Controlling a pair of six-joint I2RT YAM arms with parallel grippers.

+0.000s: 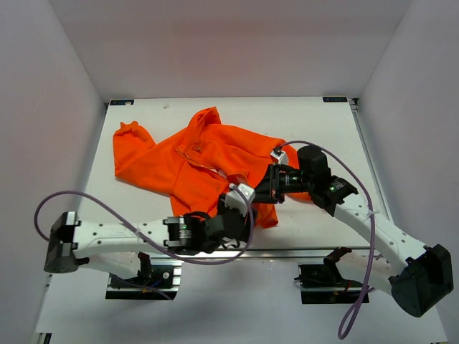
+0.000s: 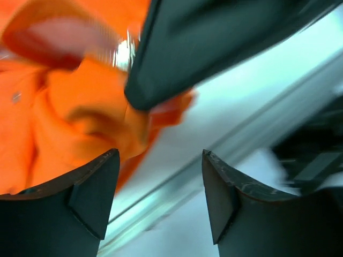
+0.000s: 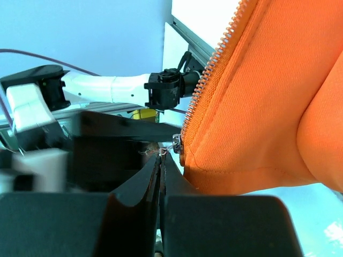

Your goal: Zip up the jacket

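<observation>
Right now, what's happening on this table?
Two arms are working on an orange jacket that lies crumpled on the table. The right gripper is shut on the zipper pull at the bottom end of the zipper, which is not yet zipped. The left gripper is open beside the jacket's lower edge and holds nothing.

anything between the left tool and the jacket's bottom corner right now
Only the right tool, shut on the zipper pull: in the left wrist view its dark finger reaches in from above onto the jacket corner, just beyond the open left tool. Nothing else visible stands between them.
</observation>
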